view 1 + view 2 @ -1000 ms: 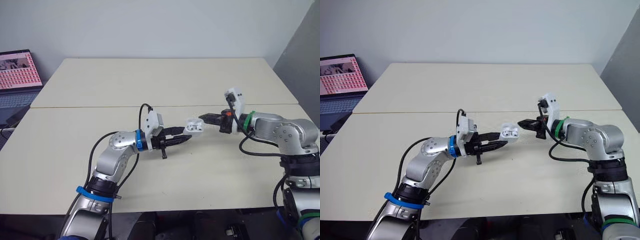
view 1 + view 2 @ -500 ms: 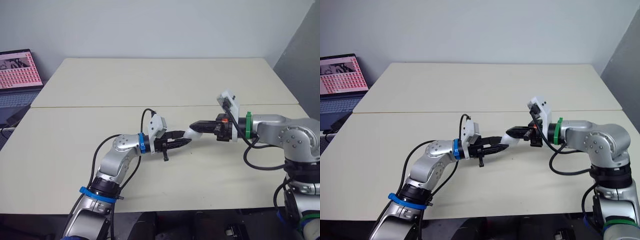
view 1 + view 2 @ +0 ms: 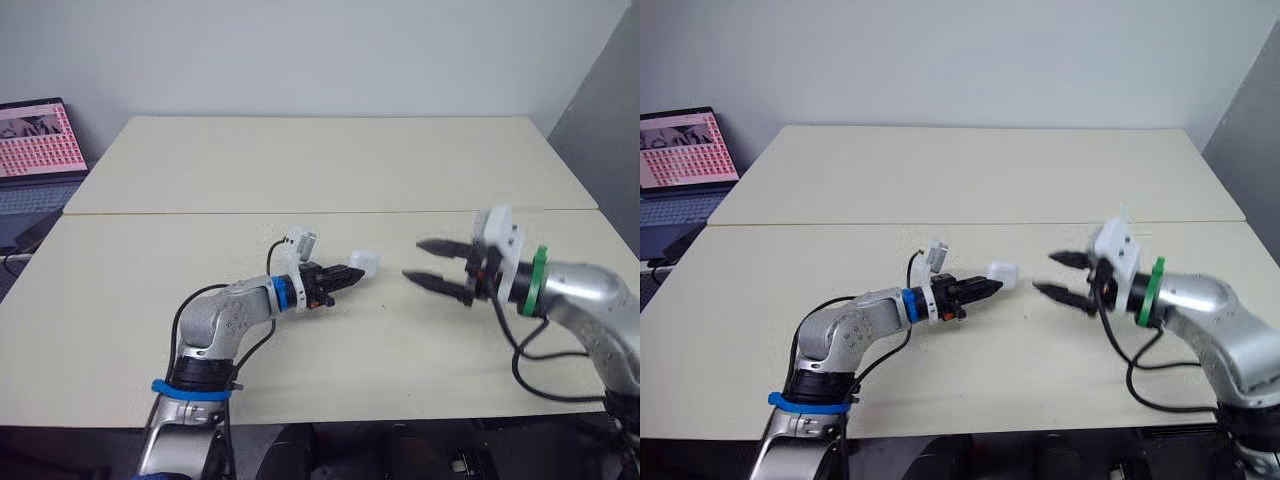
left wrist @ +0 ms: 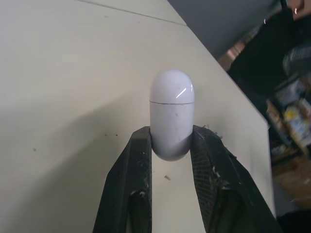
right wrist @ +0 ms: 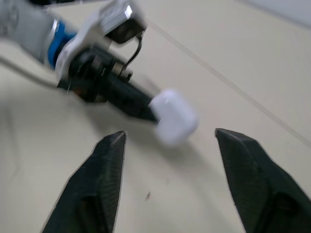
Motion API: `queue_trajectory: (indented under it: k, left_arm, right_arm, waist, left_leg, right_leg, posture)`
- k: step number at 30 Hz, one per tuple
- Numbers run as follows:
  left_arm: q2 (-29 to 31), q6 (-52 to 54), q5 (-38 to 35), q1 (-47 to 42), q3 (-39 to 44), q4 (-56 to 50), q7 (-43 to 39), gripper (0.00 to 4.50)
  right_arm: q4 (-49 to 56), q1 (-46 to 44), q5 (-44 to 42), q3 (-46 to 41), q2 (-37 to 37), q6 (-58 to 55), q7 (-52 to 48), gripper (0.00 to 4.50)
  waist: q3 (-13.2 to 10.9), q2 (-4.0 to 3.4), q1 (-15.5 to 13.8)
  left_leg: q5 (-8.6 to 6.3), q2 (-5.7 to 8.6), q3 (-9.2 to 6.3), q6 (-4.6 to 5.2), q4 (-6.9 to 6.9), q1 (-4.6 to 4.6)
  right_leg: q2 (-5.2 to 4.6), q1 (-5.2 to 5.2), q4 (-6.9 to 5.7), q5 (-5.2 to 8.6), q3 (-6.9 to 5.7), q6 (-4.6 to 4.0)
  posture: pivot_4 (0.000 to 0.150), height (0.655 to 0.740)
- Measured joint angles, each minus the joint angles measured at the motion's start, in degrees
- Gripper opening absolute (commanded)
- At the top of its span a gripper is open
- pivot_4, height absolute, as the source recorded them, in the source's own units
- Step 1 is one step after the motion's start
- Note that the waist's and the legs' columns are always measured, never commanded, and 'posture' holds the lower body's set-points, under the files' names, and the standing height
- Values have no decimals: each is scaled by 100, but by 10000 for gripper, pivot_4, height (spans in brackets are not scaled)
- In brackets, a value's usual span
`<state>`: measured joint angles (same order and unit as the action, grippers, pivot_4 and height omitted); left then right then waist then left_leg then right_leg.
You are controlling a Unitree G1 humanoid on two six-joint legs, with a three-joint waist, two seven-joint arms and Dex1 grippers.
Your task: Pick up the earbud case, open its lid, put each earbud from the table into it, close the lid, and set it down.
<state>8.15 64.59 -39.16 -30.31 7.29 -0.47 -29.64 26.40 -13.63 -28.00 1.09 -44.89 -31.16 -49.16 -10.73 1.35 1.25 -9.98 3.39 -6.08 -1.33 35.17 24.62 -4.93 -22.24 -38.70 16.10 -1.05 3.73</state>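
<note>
Right hand (image 3: 411,259) back, fingers (image 3: 440,246) apart; earbud case (image 3: 366,263) pinched in left hand (image 3: 350,272), long axis along fingers, lid end outward.

Earbud case (image 4: 171,114) now closed, right tool (image 3: 412,260) withdrawn, spread

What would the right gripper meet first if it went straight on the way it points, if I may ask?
Probably the earbud case, pinched in the left gripper. It sits in line with the open right gripper, though depth is uncertain.
</note>
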Motion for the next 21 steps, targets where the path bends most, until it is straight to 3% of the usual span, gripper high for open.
queue_trajectory:
  k: [1,5,7,11,14,17,21]
  left_arm:
    - [-73,161,-69,-55,76,11,165,7865]
    - [-346,626,-123,-249,402,263,826,7865]
    - [-446,807,-110,-239,522,435,1131,15468]
    - [-381,1037,-133,-263,681,423,1336,26528]
    - [-113,1326,-231,-259,857,272,1383,36279]
    - [515,1670,-405,-190,967,46,1212,44737]
    - [1727,1257,-238,20,602,-20,489,44737]
  right_arm:
    - [-35,28,70,47,3,150,-75,44721]
    - [-206,232,411,32,72,695,-96,44721]
    - [-362,390,484,31,131,808,-81,45000]
    - [-485,373,534,6,179,881,-74,45000]
    - [-614,336,544,-33,190,952,-83,45000]
    - [-708,332,548,-99,189,994,-112,45000]
    - [-761,337,541,-208,183,1089,-204,45000]
  waist:
    - [0,0,2]
    - [1,0,7]
    - [0,1,3]
    - [1,0,14]
    - [1,0,19]
    - [1,0,32]
    - [1,-1,38]
  left_leg:
    - [0,0,1,-1,0,0]
    - [0,-2,0,-2,-5,-7]
    - [0,2,6,-3,-5,-7]
    - [-1,-2,11,-4,-5,-15]
    - [-2,-3,14,-5,-8,-16]
    - [-2,-6,18,-5,-11,-21]
    - [-2,-8,27,-7,-20,-27]
  right_leg:
    - [0,-1,-1,0,1,-1]
    - [1,4,-2,-12,3,-21]
    - [-1,2,-3,-13,10,-22]
    - [0,3,-4,-13,17,-23]
    - [1,3,-2,-13,20,-23]
    - [2,2,-5,-13,24,-24]
    - [3,1,-5,-12,31,-27]
  posture:
    - [1500,7400]
    - [1500,7400]
    - [1500,7400]
    - [1500,7400]
    - [1500,7400]
    - [1500,7400]
    - [1500,7400]
